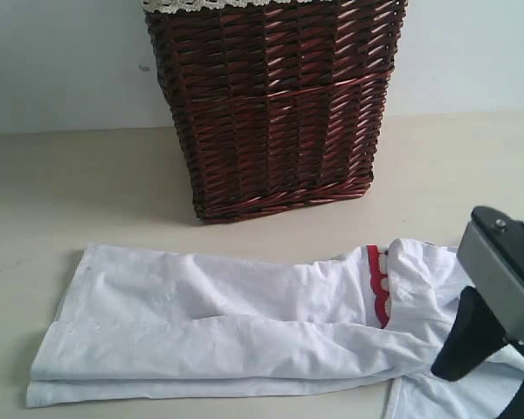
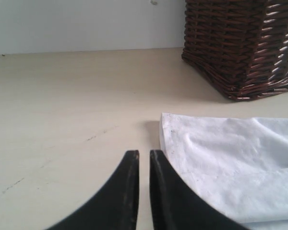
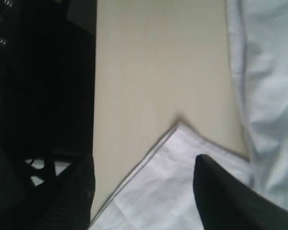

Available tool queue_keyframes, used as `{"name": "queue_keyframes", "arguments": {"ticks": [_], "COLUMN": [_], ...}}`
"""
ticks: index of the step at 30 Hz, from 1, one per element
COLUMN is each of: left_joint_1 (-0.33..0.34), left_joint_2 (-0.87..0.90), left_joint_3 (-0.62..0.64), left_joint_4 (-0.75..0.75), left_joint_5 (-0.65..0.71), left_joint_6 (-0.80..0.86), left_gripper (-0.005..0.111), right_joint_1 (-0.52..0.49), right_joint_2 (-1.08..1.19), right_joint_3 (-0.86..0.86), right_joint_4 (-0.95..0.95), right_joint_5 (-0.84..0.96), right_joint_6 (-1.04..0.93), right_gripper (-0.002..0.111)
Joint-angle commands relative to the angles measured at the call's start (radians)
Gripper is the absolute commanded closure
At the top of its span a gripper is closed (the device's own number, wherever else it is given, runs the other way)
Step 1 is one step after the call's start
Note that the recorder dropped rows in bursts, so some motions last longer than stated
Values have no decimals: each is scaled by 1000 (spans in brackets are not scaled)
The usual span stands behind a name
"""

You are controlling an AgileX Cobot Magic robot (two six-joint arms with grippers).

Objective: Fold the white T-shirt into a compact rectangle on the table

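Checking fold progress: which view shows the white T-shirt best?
The exterior view: the white T-shirt shows nearly whole, folded lengthwise. The left wrist view shows only one end; the right wrist view, a corner.

White T-shirt (image 1: 218,323) folded lengthwise on table (image 1: 61,183), wicker basket (image 1: 275,113) behind, right tool (image 1: 476,384) at right end.

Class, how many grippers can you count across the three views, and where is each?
2. The left gripper, slightly open, is beside the white T-shirt; the right gripper, open, is over a corner of it. No others show.
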Motion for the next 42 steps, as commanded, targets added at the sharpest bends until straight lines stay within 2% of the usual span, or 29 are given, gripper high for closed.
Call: {"name": "queue_keyframes", "arguments": {"ticks": [1, 6, 11, 27, 31, 35, 42], "left_joint_1": [-2, -2, -2, -2, -2, -2, -2], "left_joint_2": [-7, -7, -7, -7, -7, -7, -7], "left_joint_3": [0, 0, 0, 0, 0, 0, 0], "left_joint_4": [-1, -1, -1, -1, -1, -1, -1], "left_joint_5": [-5, -5, -5, -5, -5, -5, -5], "left_joint_6": [1, 1, 1, 1, 1, 1, 1], "left_gripper": [96, 96, 96, 96, 96, 96, 96], "right_joint_1": [-1, -1, -1, -1, -1, -1, -1], "right_joint_2": [161, 267, 272, 272, 272, 284, 322], "right_joint_3": [7, 30, 114, 332, 351, 357, 364], "right_joint_4": [-139, -232, -232, -232, -234, -262, -320], "right_joint_5": [7, -24, -97, -609, -662, -695, -697], "right_joint_6": [66, 129, 85, -198, -205, -205, -168], "right_gripper": [49, 49, 49, 50, 56, 71, 88]}}
